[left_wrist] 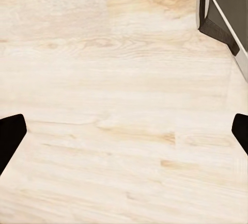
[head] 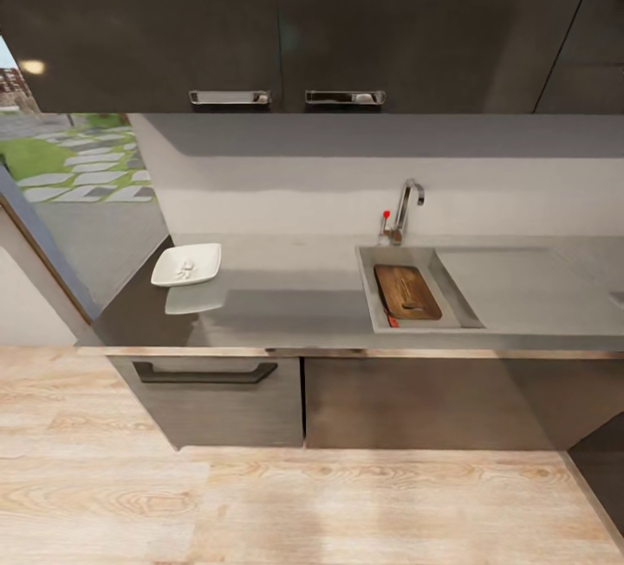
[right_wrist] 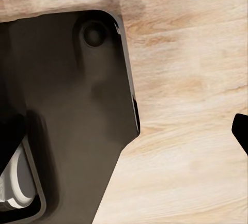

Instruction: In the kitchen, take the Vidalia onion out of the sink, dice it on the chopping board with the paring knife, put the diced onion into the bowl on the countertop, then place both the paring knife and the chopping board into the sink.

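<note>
Inside sink (head: pixel 373 288): chopping board (head: pixel 406 291), paring knife (head: pixel 390 319).

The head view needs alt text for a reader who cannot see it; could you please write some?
A dark wooden chopping board lies inside the grey sink, a red-handled paring knife at its near corner, below a chrome tap. A white square bowl holding pale pieces sits to the left on the glossy countertop.

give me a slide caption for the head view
Chopping board lying in the sink, white bowl on the grey countertop.
</note>
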